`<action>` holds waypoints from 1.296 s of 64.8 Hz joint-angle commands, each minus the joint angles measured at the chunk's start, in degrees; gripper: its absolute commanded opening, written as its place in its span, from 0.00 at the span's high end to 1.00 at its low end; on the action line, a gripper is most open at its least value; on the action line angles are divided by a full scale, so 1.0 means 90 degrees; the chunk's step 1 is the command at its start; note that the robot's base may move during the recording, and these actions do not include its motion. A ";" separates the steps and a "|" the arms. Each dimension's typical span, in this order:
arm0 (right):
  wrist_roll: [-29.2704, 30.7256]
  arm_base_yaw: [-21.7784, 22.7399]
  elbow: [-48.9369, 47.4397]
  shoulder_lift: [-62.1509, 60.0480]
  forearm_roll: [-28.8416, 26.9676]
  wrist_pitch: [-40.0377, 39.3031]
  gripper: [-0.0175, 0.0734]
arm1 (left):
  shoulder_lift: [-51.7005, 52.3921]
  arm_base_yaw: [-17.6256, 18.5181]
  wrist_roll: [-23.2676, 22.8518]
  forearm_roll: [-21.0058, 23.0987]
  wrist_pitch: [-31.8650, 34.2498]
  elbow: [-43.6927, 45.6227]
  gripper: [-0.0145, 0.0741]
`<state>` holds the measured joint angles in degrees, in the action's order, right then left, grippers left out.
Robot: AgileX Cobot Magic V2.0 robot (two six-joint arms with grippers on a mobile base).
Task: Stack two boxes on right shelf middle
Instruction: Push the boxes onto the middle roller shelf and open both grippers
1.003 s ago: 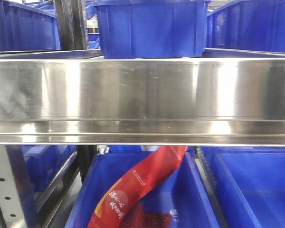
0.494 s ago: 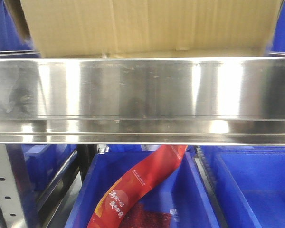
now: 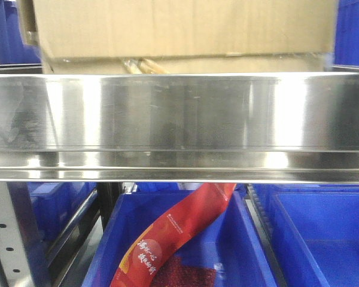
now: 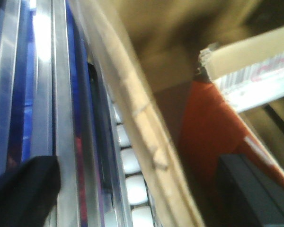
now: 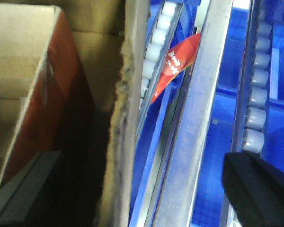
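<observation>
Steel comes first in the front view: one shelf with a broad mirror-like rim. Below it lie two blue bins, one holding a red packet. Behind the rim, one brown box fills the level above. Left hand and right hand show only dark edges beside the box wall; their grip cannot be told.
</observation>
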<state>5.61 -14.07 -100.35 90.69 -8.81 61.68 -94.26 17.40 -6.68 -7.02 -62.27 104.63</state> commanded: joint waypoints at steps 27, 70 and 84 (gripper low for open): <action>0.0060 0.0028 0.0200 -0.1276 0.0047 -0.0190 0.69 | 0.1233 -0.0013 0.0021 0.0319 -0.0265 -0.0323 0.36; 0.0060 0.0028 0.5535 -0.4186 0.0489 -0.4162 0.98 | 0.4296 -0.0013 0.0021 0.0395 0.3723 -0.5445 0.96; 0.0060 0.0028 0.6968 -0.5539 0.0501 -0.5163 0.98 | 0.5882 -0.0013 0.0021 0.0313 0.5598 -0.7271 0.96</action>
<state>5.99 -14.07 -41.32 45.20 -4.87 19.99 -46.00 17.40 -6.68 -4.03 -19.31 43.64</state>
